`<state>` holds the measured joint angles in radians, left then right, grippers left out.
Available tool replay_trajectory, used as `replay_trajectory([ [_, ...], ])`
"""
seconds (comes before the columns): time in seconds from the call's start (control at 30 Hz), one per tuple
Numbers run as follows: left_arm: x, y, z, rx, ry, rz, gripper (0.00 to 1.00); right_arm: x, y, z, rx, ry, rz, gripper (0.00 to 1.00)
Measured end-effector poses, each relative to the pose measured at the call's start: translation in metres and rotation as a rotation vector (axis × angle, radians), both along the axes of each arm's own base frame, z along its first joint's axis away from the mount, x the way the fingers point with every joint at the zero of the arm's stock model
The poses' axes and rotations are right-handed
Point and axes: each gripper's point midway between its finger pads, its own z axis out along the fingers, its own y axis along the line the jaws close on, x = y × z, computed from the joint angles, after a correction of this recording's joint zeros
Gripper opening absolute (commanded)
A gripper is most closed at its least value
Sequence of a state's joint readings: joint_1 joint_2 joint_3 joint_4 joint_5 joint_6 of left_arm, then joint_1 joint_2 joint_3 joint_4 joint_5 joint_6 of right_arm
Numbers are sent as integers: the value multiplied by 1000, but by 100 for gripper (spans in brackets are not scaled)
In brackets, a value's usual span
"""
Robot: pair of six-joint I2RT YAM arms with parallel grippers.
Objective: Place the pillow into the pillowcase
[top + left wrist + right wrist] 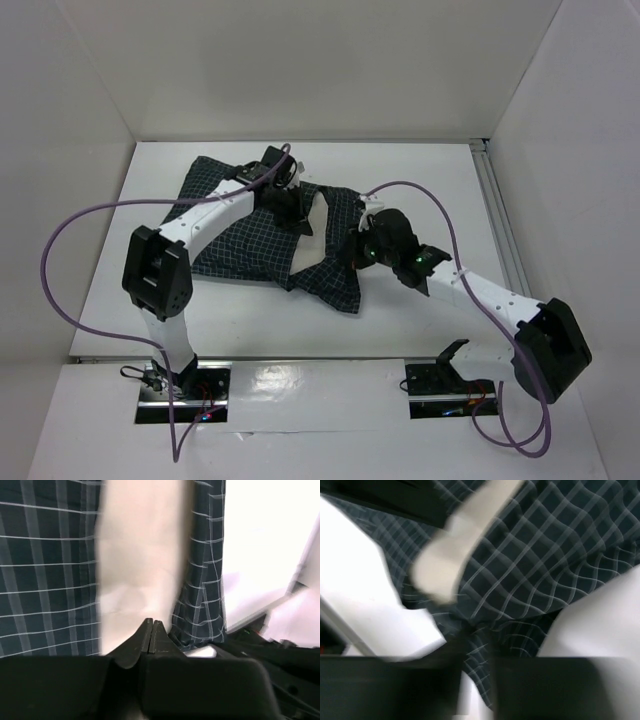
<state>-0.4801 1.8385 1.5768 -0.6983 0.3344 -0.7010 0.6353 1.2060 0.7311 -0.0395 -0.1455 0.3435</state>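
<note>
The dark checked pillowcase [240, 245] lies rumpled in the middle of the white table. A strip of the cream pillow [318, 226] shows in its open mouth, and the rest of the pillow is inside the cloth. My left gripper [297, 216] is at that strip, with jaws shut and nothing between them. In the left wrist view, its tips [151, 629] are over the pillow [140, 555], with pillowcase cloth [45, 580] on both sides. My right gripper [355, 250] is at the right flap. In the blurred right wrist view, checked cloth [530, 565] runs between its fingers [477, 655], next to the pillow [450, 555].
White walls stand at the back and on both sides. A metal rail [500, 235] runs along the table's right edge. Purple cables [70, 235] loop off both arms. Bare white table [420, 180] lies to the right of the cloth and at the front.
</note>
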Motion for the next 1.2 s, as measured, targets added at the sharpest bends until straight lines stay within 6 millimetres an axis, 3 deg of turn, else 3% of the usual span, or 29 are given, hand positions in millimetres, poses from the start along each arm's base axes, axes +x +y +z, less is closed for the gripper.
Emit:
replay_trajectory([
  [0.07, 4, 8, 0, 50, -25, 11, 21, 7, -6, -6, -42, 35, -34, 68],
  [0.1, 5, 13, 0, 80, -36, 21, 32, 11, -11, -9, -71, 47, -60, 72],
  [0.17, 7, 26, -1, 141, -56, 44, 39, 16, -20, -14, -127, 69, -110, 72],
  [0.23, 9, 43, 0, 210, -76, 78, 56, 23, -29, -10, -183, 81, -180, 77],
  [0.3, 13, 62, 1, 283, -102, 119, 59, 36, -30, 4, -216, 62, -242, 83],
  [0.4, 17, 81, 0, 341, -118, 161, 57, 54, -15, 25, -211, 24, -270, 83],
  [0.47, 14, 92, -9, 374, -104, 177, 53, 64, -6, 27, -210, 23, -278, 83],
  [0.57, 8, 99, -30, 399, -64, 179, 47, 74, 2, 6, -247, 63, -285, 71],
  [0.6, 6, 99, -38, 404, -46, 171, 43, 77, 4, -5, -270, 83, -293, 58],
  [0.63, 4, 99, -47, 406, -27, 162, 42, 81, 5, -16, -292, 103, -301, 24],
  [0.67, 3, 98, -54, 409, -15, 157, 40, 84, 6, -26, -315, 116, -301, 2],
  [0.73, 4, 96, -65, 409, -3, 152, 39, 85, 5, -44, -347, 151, -319, 0],
  [0.8, 6, 94, -68, 397, -6, 150, 37, 83, 2, -47, -362, 161, -331, 0],
  [0.93, 9, 90, -72, 381, -11, 144, 35, 79, 8, -7, -287, 100, -297, 0],
  [1.1, 13, 84, -93, 373, 29, 124, 31, 67, 32, 84, -71, -17, -170, 0],
  [1.2, 18, 73, -97, 330, 37, 112, 30, 55, 47, 104, 20, -20, -65, 0],
])
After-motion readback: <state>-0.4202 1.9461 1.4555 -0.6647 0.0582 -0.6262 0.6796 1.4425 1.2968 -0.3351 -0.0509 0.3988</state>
